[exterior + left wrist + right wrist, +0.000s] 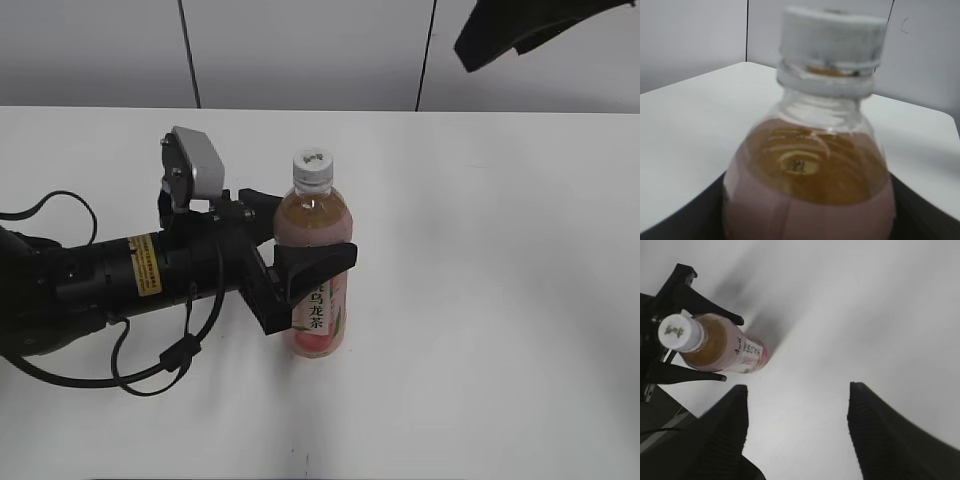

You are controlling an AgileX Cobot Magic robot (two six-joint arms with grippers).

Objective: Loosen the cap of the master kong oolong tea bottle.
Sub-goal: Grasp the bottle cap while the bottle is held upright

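Observation:
The master kong oolong tea bottle stands upright on the white table, amber-pink tea inside, pink and white label low on its body. Its white ribbed cap sits on top. My left gripper is shut on the bottle's middle, one finger in front and one behind. In the left wrist view the bottle and cap fill the frame. My right gripper is open and empty, high above the table to the right; it sees the bottle and cap from above.
The white table spreads around the bottle, with a grey panelled wall behind it. The left arm and its cables lie across the table's left side. The right arm shows dark at the top right.

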